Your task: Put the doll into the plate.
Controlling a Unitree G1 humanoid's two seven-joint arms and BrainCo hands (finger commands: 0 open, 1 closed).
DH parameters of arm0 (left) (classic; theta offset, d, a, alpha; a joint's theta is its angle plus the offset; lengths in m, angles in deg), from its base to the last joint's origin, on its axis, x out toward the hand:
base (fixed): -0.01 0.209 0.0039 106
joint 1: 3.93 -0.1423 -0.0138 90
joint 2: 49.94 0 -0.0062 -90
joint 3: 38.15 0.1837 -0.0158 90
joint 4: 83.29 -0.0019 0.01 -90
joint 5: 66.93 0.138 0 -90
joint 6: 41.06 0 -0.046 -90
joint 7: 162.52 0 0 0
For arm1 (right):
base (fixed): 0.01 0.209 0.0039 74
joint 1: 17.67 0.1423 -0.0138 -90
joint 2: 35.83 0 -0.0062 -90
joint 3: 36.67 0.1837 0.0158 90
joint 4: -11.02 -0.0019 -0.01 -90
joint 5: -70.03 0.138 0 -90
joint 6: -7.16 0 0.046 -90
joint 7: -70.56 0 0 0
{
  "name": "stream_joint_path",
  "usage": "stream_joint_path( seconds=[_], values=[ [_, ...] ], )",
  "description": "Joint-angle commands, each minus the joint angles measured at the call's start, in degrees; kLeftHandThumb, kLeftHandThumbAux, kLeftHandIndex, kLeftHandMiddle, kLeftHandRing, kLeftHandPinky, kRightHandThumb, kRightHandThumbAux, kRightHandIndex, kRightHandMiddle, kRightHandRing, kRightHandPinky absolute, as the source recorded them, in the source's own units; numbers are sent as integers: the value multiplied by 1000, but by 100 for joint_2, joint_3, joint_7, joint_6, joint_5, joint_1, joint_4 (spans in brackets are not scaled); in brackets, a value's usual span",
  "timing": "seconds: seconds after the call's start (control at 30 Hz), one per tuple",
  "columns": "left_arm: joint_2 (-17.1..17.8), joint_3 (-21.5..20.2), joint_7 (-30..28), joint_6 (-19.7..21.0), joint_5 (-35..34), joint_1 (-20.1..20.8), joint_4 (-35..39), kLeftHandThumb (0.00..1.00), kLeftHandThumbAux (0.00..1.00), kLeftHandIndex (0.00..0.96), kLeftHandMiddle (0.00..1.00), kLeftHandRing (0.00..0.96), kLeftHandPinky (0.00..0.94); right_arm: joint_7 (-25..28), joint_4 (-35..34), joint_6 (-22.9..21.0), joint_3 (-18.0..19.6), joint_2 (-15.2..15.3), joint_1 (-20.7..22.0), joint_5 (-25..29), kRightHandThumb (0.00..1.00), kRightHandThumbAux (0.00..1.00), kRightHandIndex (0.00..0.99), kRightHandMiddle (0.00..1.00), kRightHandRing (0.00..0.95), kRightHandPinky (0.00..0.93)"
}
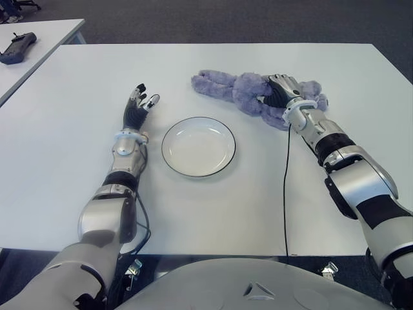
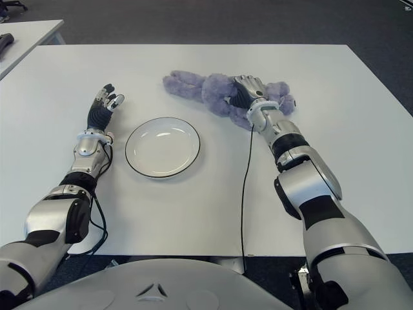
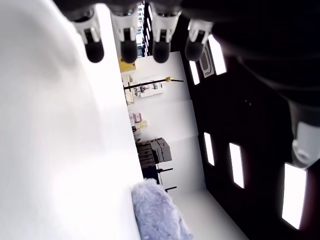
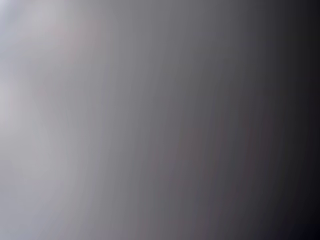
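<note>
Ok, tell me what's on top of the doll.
The right hand lies over the purple doll on the white table. Whether its fingers grip the plush is hidden.

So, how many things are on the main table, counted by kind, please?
Doll: 1, purple plush, under the right hand
Plate: 1, white with dark rim, empty
Robot hands: 2, the left hand shows to the left of the plate
Total: 4
</note>
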Motion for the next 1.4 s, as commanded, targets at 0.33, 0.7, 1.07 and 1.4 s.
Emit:
stream_joint_path(
  seconds=[0.33, 0.7, 1.07, 1.4],
  values=[
    [-685, 73, -38, -18, 38, -1668, -855, 0, 483, 0, 37, 3, 0, 99, 451, -93, 264, -617, -1036, 272, 901, 640, 780, 840, 838, 848],
    [-686, 74, -67, -41, 23, -1668, -857, 0, 480, 0, 36, 0, 0, 93, 411, -69, 614, -637, -1014, 425, 930, 648, 777, 847, 849, 862],
    [-700, 79, -43, -74, 28, -1668, -867, 0, 496, 0, 43, 9, 0, 90, 380, 120, 922, -498, -845, 599, 954, 660, 810, 873, 870, 877],
    [-715, 96, -10, -63, 47, -1651, -877, 0, 493, 0, 34, 2, 0, -243, 184, 563, 1104, -315, -621, 622, 954, 668, 841, 894, 884, 884]
  ],
)
